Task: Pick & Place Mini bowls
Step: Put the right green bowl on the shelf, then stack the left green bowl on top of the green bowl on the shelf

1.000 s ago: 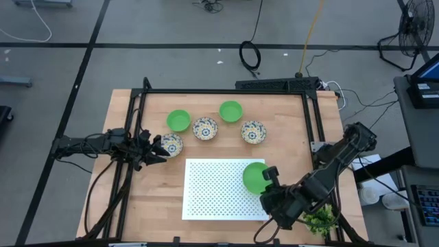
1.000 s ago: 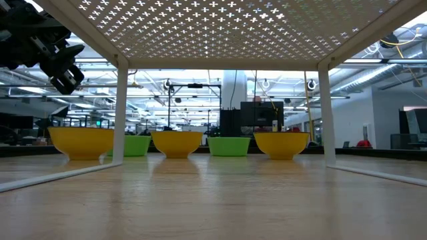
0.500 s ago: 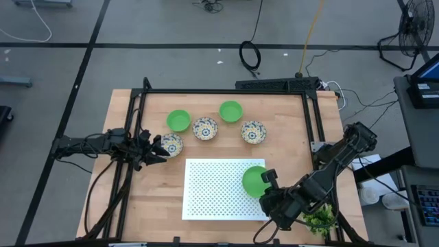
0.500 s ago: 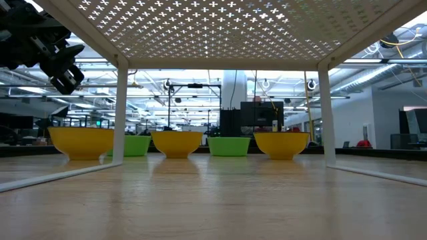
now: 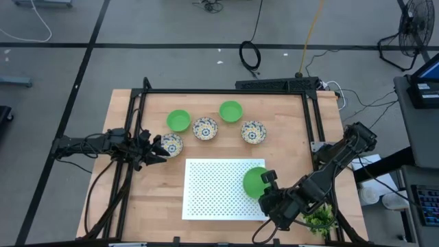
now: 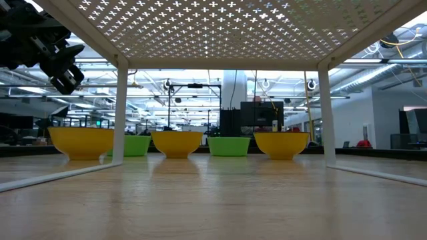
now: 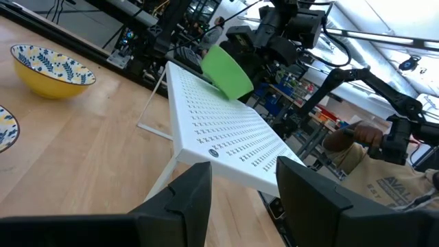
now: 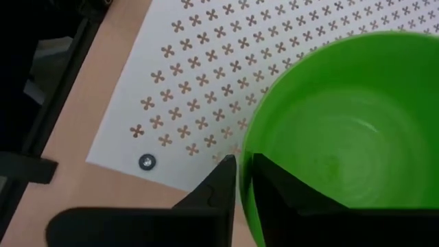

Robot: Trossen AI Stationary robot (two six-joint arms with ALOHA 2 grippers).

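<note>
A plain green mini bowl (image 5: 254,181) is in my right gripper (image 8: 239,180), over the right part of a white perforated rack (image 5: 212,189). It shows tilted in the left wrist view (image 7: 228,71). Five more bowls stand on the table behind the rack. They are two green ones (image 5: 178,120) (image 5: 231,110) and three floral ones (image 5: 204,128) (image 5: 253,132) (image 5: 170,144). My left gripper (image 7: 243,189) is open and hovers raised (image 6: 63,75), beside the leftmost floral bowl, touching nothing. My right gripper pinches the green bowl's rim (image 8: 244,165) on the side nearest the arm. One finger (image 8: 221,180) is outside the wall and one finger (image 8: 274,177) is inside. The bowl sits tilted over the rack; whether its base touches the rack I cannot tell.
A black frame (image 5: 226,92) borders the wooden table. A small leafy plant (image 5: 319,219) sits at the near right corner beside my right arm. The rack stands on thin white legs (image 6: 121,113). A person in a light shirt (image 7: 374,175) is beyond the table.
My right gripper, with the green bowl, has edged slightly toward the table's near edge over the rack. My left arm has kept still.
</note>
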